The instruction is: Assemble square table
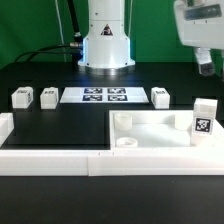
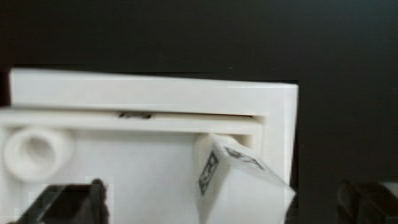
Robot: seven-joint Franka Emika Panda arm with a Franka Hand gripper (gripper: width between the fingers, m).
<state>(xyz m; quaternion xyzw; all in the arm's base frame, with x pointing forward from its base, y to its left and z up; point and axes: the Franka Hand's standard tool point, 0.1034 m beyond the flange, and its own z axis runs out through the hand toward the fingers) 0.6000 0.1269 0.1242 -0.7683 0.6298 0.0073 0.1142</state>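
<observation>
Seemingly the first leg (image 1: 203,121) is being fitted: it stands in the square tabletop's (image 1: 160,136) corner at the exterior view's right, the gripper (image 1: 205,66) hangs above that corner, fingers spread and empty, and should next descend squarely around the leg to twist it home.

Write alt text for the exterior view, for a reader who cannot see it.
A white square tabletop lies on a black table, one tagged leg standing on it at the exterior view's right, the gripper above it. Three more legs flank the marker board behind.
</observation>
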